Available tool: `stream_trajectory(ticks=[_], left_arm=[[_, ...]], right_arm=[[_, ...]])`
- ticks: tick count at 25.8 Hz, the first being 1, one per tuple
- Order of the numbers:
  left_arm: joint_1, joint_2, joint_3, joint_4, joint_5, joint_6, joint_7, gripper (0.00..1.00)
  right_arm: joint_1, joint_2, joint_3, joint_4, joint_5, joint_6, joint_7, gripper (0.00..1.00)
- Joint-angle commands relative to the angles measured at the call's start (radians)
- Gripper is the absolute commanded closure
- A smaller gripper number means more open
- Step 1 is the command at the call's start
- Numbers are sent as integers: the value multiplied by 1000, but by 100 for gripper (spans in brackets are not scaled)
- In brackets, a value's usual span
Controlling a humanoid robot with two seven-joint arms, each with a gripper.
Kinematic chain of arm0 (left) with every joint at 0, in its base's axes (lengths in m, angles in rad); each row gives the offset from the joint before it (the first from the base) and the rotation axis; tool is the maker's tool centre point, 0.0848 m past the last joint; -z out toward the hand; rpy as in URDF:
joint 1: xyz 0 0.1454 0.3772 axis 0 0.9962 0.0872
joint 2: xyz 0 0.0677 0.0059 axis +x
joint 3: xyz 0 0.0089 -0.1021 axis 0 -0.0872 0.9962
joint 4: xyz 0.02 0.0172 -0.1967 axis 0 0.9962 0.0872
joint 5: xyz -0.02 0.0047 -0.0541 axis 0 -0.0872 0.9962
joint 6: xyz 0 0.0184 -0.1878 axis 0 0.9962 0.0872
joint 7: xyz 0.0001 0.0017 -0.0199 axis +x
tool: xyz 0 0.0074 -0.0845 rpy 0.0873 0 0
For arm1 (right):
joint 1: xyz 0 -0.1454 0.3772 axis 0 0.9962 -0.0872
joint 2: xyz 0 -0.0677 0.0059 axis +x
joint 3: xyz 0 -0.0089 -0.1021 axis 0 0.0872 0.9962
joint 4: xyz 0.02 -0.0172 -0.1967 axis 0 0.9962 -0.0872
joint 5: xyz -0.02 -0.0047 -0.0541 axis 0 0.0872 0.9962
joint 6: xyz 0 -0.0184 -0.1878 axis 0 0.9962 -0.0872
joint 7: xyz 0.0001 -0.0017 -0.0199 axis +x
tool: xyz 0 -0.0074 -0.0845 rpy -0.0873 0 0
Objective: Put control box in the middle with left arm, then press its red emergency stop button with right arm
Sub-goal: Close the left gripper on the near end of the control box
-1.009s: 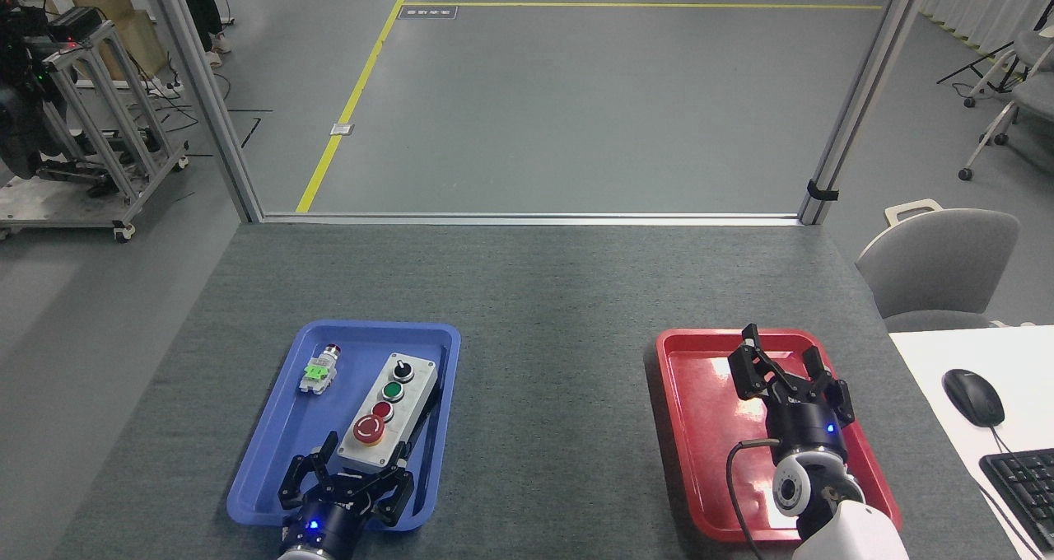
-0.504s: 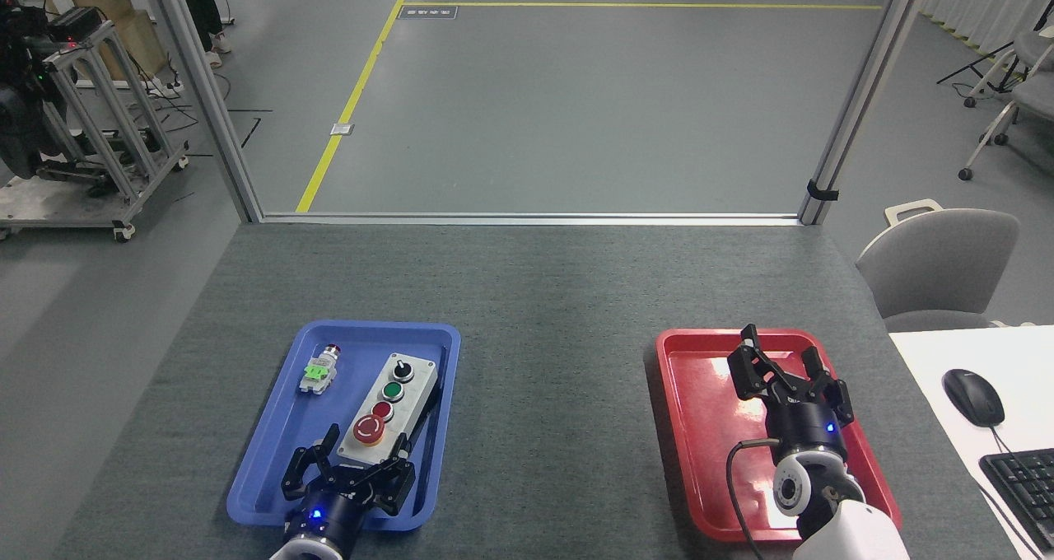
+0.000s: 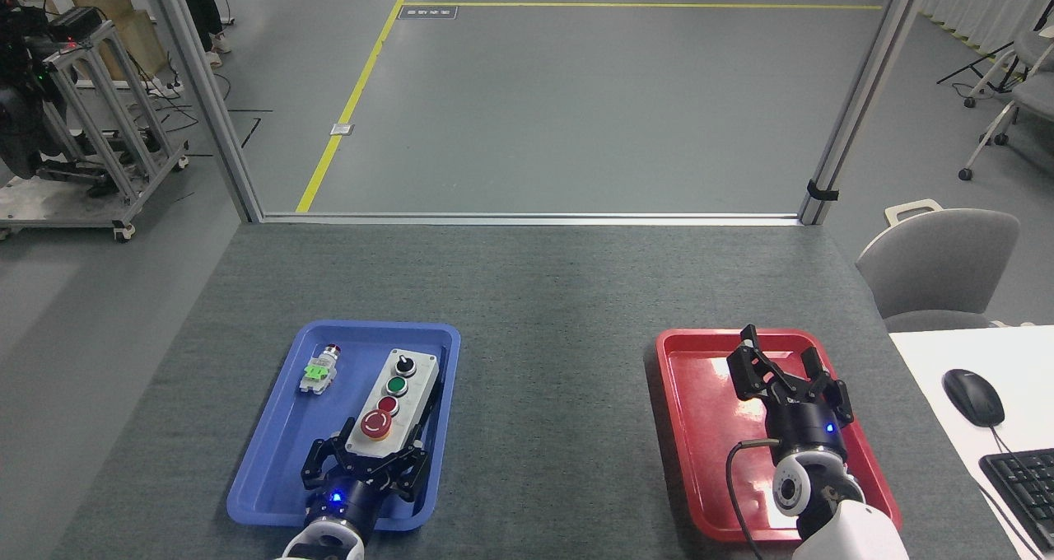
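left gripper [image 3: 367, 459] now further right, claws around near end of slightly shifted control box [image 3: 394, 397]

Grey floor [image 3: 576, 99], yellow line [image 3: 354, 99]

Matt cloth bench, glossy plastic trays, hard-shelled hardware.

The bench [image 3: 543, 296] is covered in dark-grey woven fabric, rough and matt. The red tray [image 3: 692, 428] is smooth plastic with a bright glossy sheen; the blue tray [image 3: 272, 461] looks like the same plastic, less shiny. The control box [image 3: 394, 402] has a light-grey, smooth, matt plastic-looking lid, and its red emergency stop button [image 3: 377, 424] is smooth with a slight gloss. Both the left pincer [image 3: 364, 466] and the right pincer [image 3: 786, 371] are matt black. The frame post [image 3: 856, 99] looks like brushed metal, and the chair [image 3: 939, 263] back is grey cloth.
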Motion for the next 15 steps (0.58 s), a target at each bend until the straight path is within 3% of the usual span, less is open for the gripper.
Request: stream_trajectory(ticks=[1,4,7,10,13,15], left_arm=[[-5,-3,0,5,-1,3,1,2],[-24,-1,0,8,-1,17,1,7],[-34,3,0,26,-1,17,0,23],[-41,14,-3,26,-7,6,0,52],[-38,15,-3,26,-11,-3,-2,73],[-31,15,-3,17,-9,-12,-2,99]], right_arm=[[0,2,0,-1,0,1,-2,0],[0,2,0,-1,0,1,-2,0],[0,2,-2,-1,2,1,-2,0],[0,1,-2,-1,2,1,0,0],[-2,-1,-2,-1,2,7,-2,0],[-2,1,-2,-1,2,7,0,0]])
